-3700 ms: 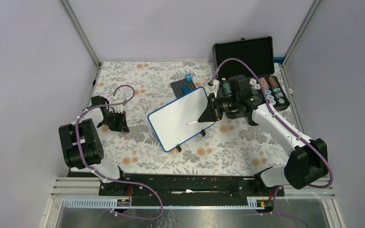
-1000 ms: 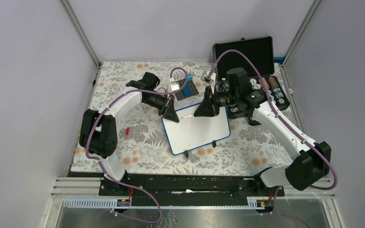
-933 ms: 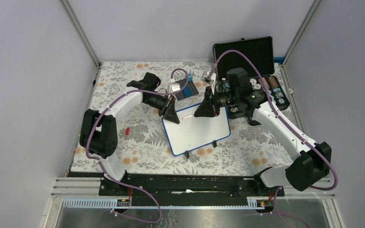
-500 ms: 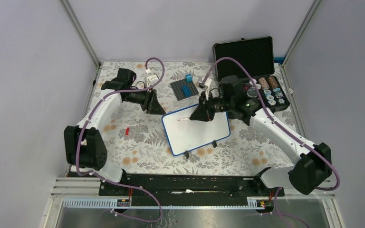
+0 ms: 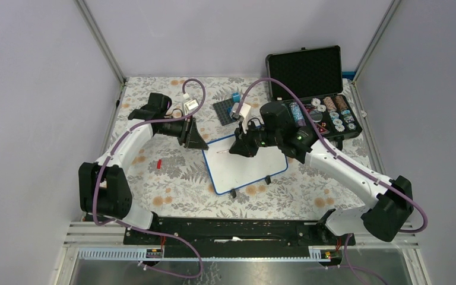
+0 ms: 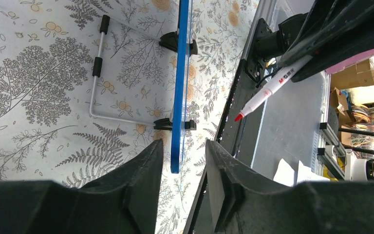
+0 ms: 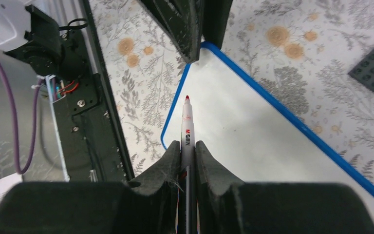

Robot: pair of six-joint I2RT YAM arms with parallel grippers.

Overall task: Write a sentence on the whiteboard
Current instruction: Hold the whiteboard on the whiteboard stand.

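Whiteboard (image 5: 249, 169) centre, marker (image 7: 187, 127) over it, case (image 5: 306, 68) behind right

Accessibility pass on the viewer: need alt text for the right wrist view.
The right gripper is shut on a white marker whose red tip points out over the blue-rimmed whiteboard. At the top, the left gripper stands open around the rim at the board's corner, with a floral tablecloth underneath.

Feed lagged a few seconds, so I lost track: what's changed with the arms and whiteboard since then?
The left gripper reached in from the left and clamped the far-left corner of the whiteboard, which turned squarer. It then let go, backed off, and now straddles that rim, open. The right gripper slid left over the board. Unchanged: it stays shut on the marker, and the black case stays open.
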